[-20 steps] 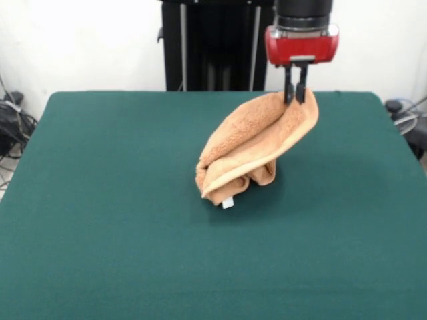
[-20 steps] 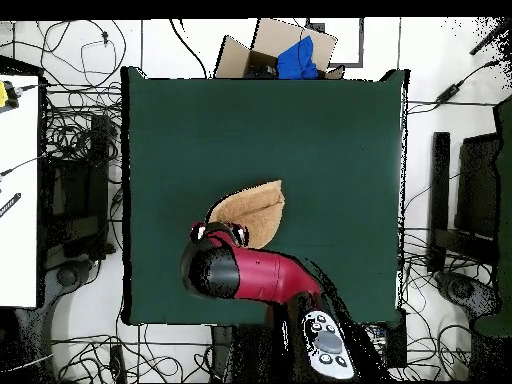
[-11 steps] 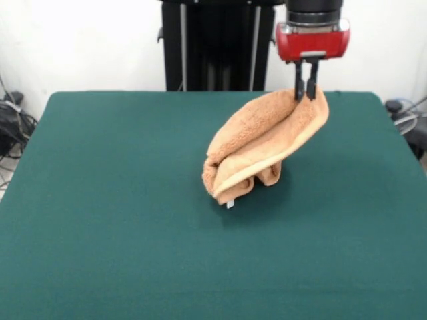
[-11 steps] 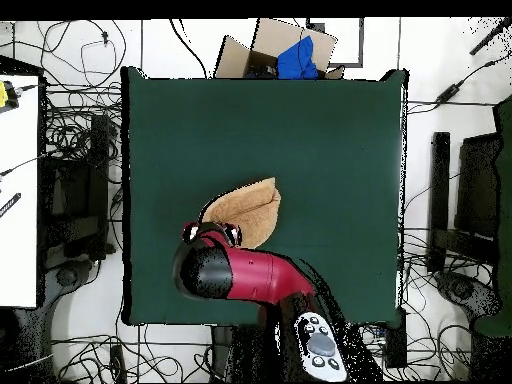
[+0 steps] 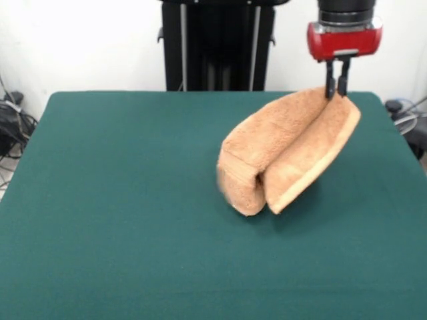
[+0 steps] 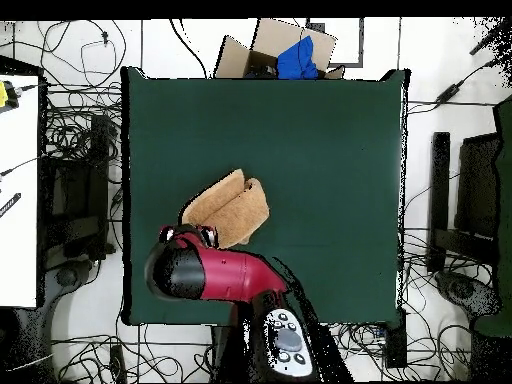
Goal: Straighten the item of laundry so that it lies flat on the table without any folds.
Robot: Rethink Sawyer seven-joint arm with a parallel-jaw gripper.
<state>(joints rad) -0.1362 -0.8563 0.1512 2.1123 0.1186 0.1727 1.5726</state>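
**Towel lifted by 1 corner, folded double**

Above the far right part of the green worktop (image 5: 120,220), the red-and-black arm's gripper (image 5: 336,83) hung with its 2 dark fingers (image 5: 329,85) pinched together on the top edge of the light-orange towel (image 5: 287,157). From that raised edge the towel sloped down to the left, doubled into 2 thick layers, with its lower folded end resting on the cloth. Seen from overhead, the towel (image 6: 228,208) lay just beyond the arm's red head, well apart from a cardboard box (image 6: 278,48) with blue contents past the worktop's edge.
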